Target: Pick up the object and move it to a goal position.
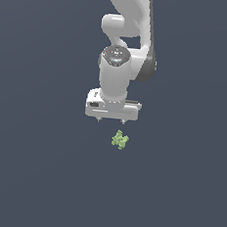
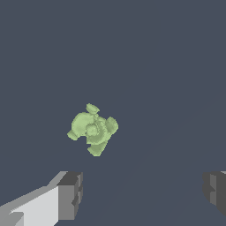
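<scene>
The object (image 1: 120, 139) is a small, lumpy, light-green thing lying on the dark grey floor. It also shows in the wrist view (image 2: 93, 129). My white gripper (image 1: 111, 121) hangs above it and slightly toward the exterior view's left, pointing down. Its two fingertips (image 2: 70, 194) stand wide apart in the wrist view, so the gripper (image 2: 141, 192) is open and empty. The object lies clear of the fingers, not between them.
The white arm (image 1: 124, 47) rises behind the gripper toward the top of the exterior view. The dark grey floor (image 1: 31, 176) spreads evenly all around, with nothing else on it in view.
</scene>
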You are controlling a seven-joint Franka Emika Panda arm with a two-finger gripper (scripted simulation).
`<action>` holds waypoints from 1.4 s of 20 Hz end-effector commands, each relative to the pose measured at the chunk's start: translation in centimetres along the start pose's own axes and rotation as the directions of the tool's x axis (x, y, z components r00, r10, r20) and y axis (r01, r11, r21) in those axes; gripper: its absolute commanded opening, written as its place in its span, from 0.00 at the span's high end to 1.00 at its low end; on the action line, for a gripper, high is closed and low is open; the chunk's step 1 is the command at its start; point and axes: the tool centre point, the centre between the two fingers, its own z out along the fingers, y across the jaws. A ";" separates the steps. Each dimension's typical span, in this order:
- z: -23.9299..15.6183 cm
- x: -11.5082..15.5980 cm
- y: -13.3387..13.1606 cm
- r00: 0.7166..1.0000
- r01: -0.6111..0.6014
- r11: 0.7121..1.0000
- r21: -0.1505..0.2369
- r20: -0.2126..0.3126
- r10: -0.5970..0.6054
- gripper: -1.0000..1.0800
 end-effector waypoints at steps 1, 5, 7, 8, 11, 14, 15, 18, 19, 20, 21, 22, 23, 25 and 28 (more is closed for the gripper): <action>0.0 0.0 0.0 1.000 0.000 1.000 0.000 0.000 0.000 0.04; 0.4 -0.2 0.4 1.000 -0.020 1.000 0.000 0.009 0.020 0.04; 0.8 -0.5 0.9 0.999 -0.043 0.999 0.000 0.020 0.043 0.04; 1.0 -0.6 1.1 0.998 -0.052 0.999 0.000 0.024 0.052 0.04; 1.2 -0.7 1.3 0.998 -0.064 0.998 0.000 0.030 0.064 0.04; 1.1 -0.7 1.3 0.998 -0.061 0.998 0.000 0.028 0.061 0.04; 1.1 -0.7 1.2 0.998 -0.062 0.998 0.000 0.028 0.062 0.04; 1.3 -0.6 1.1 0.997 -0.074 0.997 0.000 0.028 0.074 0.04; 1.4 -0.6 1.1 0.996 -0.080 0.997 -0.001 0.027 0.080 0.04; 1.4 -0.5 1.0 0.996 -0.088 0.996 -0.001 0.027 0.088 0.04; 1.5 -0.5 0.9 0.995 -0.096 0.995 -0.001 0.026 0.096 0.04; 1.7 -0.4 0.7 0.994 -0.105 0.994 -0.001 0.026 0.105 0.04; 1.8 -0.3 0.6 0.993 -0.116 0.993 -0.001 0.025 0.116 0.04; 2.1 -0.2 0.3 0.990 -0.140 0.990 -0.001 0.023 0.140 0.04; 2.6 0.1 -0.2 0.983 -0.184 0.983 -0.001 0.021 0.184 0.04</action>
